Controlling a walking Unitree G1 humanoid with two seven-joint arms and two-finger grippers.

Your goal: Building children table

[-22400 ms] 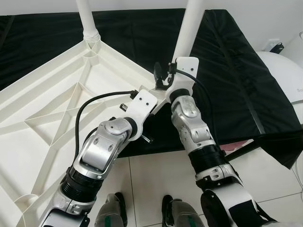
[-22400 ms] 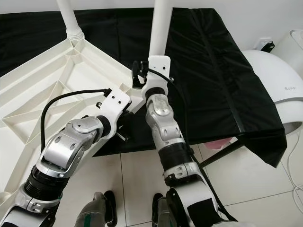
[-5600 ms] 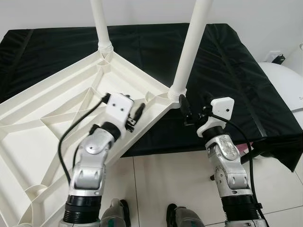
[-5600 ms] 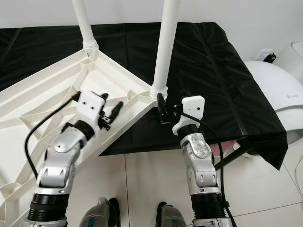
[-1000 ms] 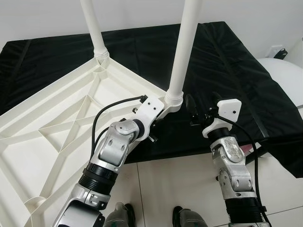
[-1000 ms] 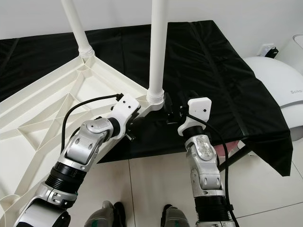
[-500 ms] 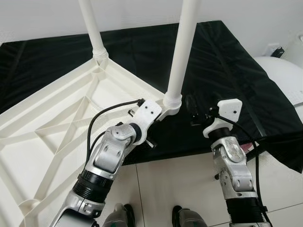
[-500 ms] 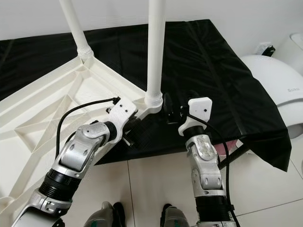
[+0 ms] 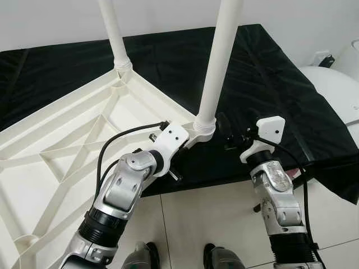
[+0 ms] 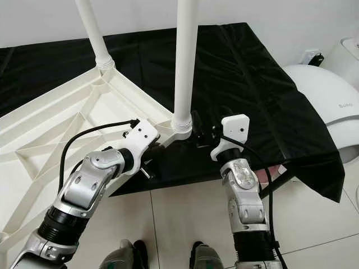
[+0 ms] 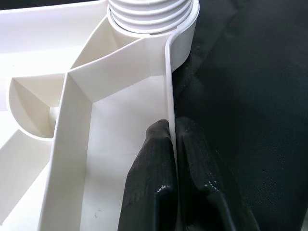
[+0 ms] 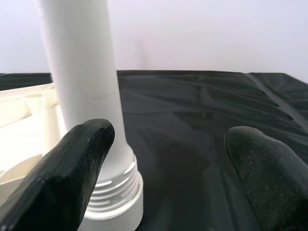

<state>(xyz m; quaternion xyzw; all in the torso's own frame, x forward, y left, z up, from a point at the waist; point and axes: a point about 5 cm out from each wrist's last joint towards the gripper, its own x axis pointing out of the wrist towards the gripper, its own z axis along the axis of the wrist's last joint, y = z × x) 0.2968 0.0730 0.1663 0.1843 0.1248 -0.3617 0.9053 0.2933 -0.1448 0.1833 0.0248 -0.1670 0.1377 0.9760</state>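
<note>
Tabletop [image 9: 50,168], white plastic and turned underside up so its ribbed bracing shows, lies across a black cloth-covered surface [image 9: 269,84] with its near part overhanging the tiled floor [image 9: 213,218]. Two white legs stand upright from its corners: the near leg [image 9: 216,61] screwed into a threaded socket at the corner closest to the robot, the far leg [image 9: 115,33] at the corner behind.

The left gripper [image 11: 172,159] is clamped on the thin outer rim [image 11: 168,82] of the tabletop just beside the near leg's socket, one black finger inside the wall and one outside, pressed tight against the plastic.

The right gripper [image 12: 168,154] sits at the other side of the same corner with its fingers spread wide; one fingertip [image 12: 77,159] appears to lie at or very close to the base of the near leg, though contact is hard to judge, while the other hangs apart over the black cloth.

A rounded white appliance [image 10: 331,101] stands at the robot's right, beyond the cloth's edge.
</note>
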